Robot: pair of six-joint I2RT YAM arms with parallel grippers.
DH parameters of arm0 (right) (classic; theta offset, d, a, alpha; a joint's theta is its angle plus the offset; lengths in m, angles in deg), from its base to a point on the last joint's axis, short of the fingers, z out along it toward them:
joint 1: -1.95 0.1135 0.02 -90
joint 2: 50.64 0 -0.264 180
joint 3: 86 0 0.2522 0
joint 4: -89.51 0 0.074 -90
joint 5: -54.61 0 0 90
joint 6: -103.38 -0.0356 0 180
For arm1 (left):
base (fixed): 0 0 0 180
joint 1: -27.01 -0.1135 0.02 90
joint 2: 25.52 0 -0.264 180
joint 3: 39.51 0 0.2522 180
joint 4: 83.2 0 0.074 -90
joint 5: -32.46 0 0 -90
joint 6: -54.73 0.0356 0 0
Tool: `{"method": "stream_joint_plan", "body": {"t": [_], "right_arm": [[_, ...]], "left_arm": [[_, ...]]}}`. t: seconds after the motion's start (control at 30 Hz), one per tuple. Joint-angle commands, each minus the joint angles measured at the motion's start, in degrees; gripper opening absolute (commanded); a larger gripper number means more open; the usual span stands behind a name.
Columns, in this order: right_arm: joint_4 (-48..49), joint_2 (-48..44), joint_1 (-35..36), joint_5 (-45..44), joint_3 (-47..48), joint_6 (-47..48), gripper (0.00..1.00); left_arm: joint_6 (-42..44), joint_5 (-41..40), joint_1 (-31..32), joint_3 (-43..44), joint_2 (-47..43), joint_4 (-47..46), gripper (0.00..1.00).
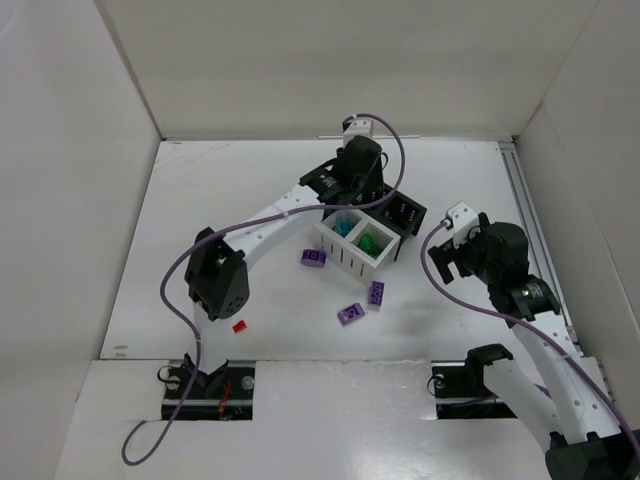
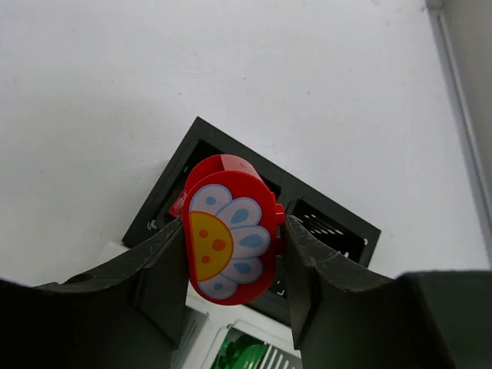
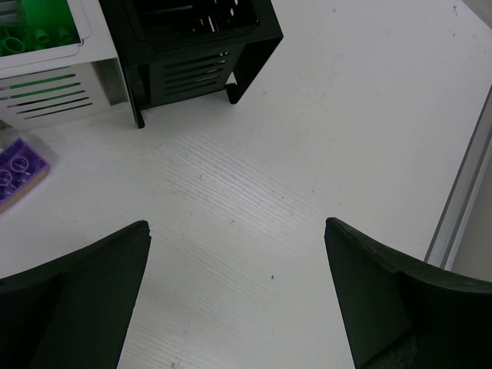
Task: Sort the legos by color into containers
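Right of the containers (image 1: 345, 255) the table (image 1: 460, 185) is bare, so the right gripper (image 3: 237, 227), fingers spread wide, has free run there with just the rail (image 3: 461, 192) along the right edge to mind. Above the black bins (image 1: 407, 214) it's jammed: the left arm (image 1: 270, 222) slants in from near-left, with the left gripper (image 2: 234, 229) clamping a red flower brick (image 2: 227, 254) right over them. Three purple legos (image 1: 350, 314) litter the front approach.

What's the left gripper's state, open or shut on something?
Shut on the red lego: in the left wrist view the left gripper presses both sides of the flower-printed piece, above a black container.
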Motion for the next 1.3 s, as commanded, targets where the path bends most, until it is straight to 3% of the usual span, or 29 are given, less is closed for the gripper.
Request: {"method": "stream_joint_plan", "body": {"t": [0.0,0.07,0.1,0.23,0.3,0.4,0.53,0.63,0.67,0.7,0.9,1.1,1.27], "right_arm": [[0.47,-0.19,0.49,-0.9,2.35,-0.76,1.0],[-0.05,-0.19,0.49,-0.9,2.35,-0.76,1.0],[-0.05,-0.19,0.49,-0.9,2.35,-0.76,1.0],[-0.05,-0.8,0.49,-0.37,2.35,-0.76,1.0],[-0.05,-0.8,0.49,-0.37,2.35,-0.76,1.0],[0.47,-1.33,0.49,0.24,1.83,-0.76,1.0],[1.18,-1.33,0.49,1.83,1.21,-0.76,1.0],[2.23,-1.33,0.49,3.14,0.68,-0.23,1.0],[2.23,-1.33,0.49,3.15,0.68,-0.23,1.0],[2.75,-1.33,0.49,3.67,0.07,-0.23,1.0],[3.81,-1.33,0.49,5.6,-0.46,0.3,1.0],[4.43,-1.33,1.71,6.13,-0.99,0.3,1.0],[4.43,-0.8,2.34,6.13,-0.99,0.3,1.0]], "left_arm": [[4.24,3.6,-1.5,7.32,1.87,1.69,0.37],[4.25,3.6,-2.2,8.56,3.63,2.22,0.43],[4.25,4.13,-2.21,9.09,3.64,2.22,0.56],[4.25,4.66,-2.73,7.79,4.26,2.75,0.68],[4.25,6.06,-2.73,5.68,2.24,2.58,0.82],[3.02,6.16,-2.73,-0.2,-1.8,2.05,0.88],[-2.61,4.31,-2.73,-10.39,-9.79,4.15,0.9],[-12.51,-0.07,-2.73,-20.58,-18.05,10.55,0.92],[-16.46,-1.39,-2.73,-22.87,-19.9,13.44,0.93],[-25.98,-2.8,-2.73,-27.42,-21.74,16.95,0.93],[-52.14,-2.99,-2.73,-43.53,-35.72,35.61,0.95],[-68.85,3.69,-3.88,-61.72,-51.8,36.23,0.89],[-83.19,0.45,-4.4,-69.91,-62.35,36.15,0.84]]}}
